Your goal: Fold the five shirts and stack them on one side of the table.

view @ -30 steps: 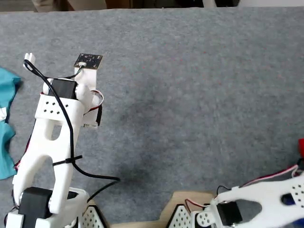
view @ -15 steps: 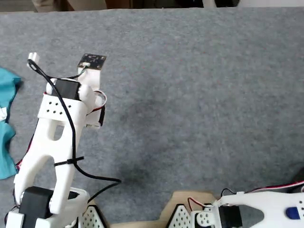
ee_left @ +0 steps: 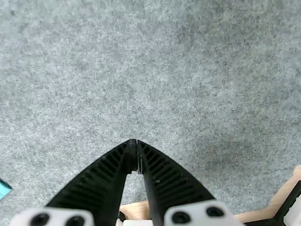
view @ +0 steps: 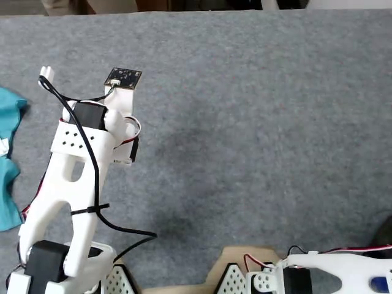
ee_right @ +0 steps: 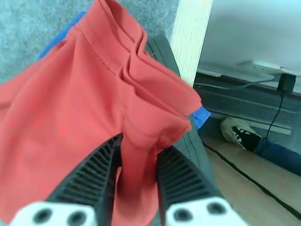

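Observation:
My left gripper (ee_left: pixel 135 147) is shut with nothing in it, its black fingers meeting tip to tip above bare grey cloth. In the high view the left arm (view: pixel 79 159) stands at the table's left, next to a teal shirt (view: pixel 8 165) lying at the left edge. My right gripper (ee_right: pixel 137 146) is shut on a bunched red shirt (ee_right: pixel 80 108), which hangs over its fingers. Under the red shirt lie a blue shirt (ee_right: pixel 201 115) and a dark grey shirt (ee_right: pixel 162 49). The right arm (view: pixel 343 275) is at the bottom right corner.
Grey felt covers the table (view: pixel 257 122), and its middle and right are open. A pale wooden table edge (ee_right: pixel 190 37) runs beside the pile of shirts, with floor, cables and a shoe beyond it. Wooden arm bases (view: pixel 239 269) sit at the front edge.
The left arm has drifted slightly right. The right arm has drawn back to the bottom right corner, and the red bit at the right edge is gone from the high view.

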`<action>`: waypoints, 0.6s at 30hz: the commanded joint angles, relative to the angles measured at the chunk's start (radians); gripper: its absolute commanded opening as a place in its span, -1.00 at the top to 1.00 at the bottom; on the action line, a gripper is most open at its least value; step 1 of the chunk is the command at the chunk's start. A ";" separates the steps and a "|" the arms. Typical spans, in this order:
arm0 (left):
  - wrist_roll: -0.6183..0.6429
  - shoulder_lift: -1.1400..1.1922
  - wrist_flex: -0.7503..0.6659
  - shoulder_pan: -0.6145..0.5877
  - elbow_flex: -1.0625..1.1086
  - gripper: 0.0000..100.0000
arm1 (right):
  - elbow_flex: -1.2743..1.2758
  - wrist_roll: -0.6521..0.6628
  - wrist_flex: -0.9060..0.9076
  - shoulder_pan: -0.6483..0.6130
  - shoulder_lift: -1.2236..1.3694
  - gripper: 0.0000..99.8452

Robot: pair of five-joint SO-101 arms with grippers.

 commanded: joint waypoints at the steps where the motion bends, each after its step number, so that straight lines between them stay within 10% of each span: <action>1: -0.005 -0.038 -0.008 0.011 -0.046 0.96 | 0.001 0.025 0.015 0.027 -0.099 0.91; 10: -0.005 -0.038 -0.012 0.011 -0.046 0.96 | -0.022 0.026 0.014 0.051 -0.165 0.21; 18: -0.005 -0.038 -0.014 0.003 -0.046 0.96 | -0.016 0.020 0.014 0.012 -0.302 0.21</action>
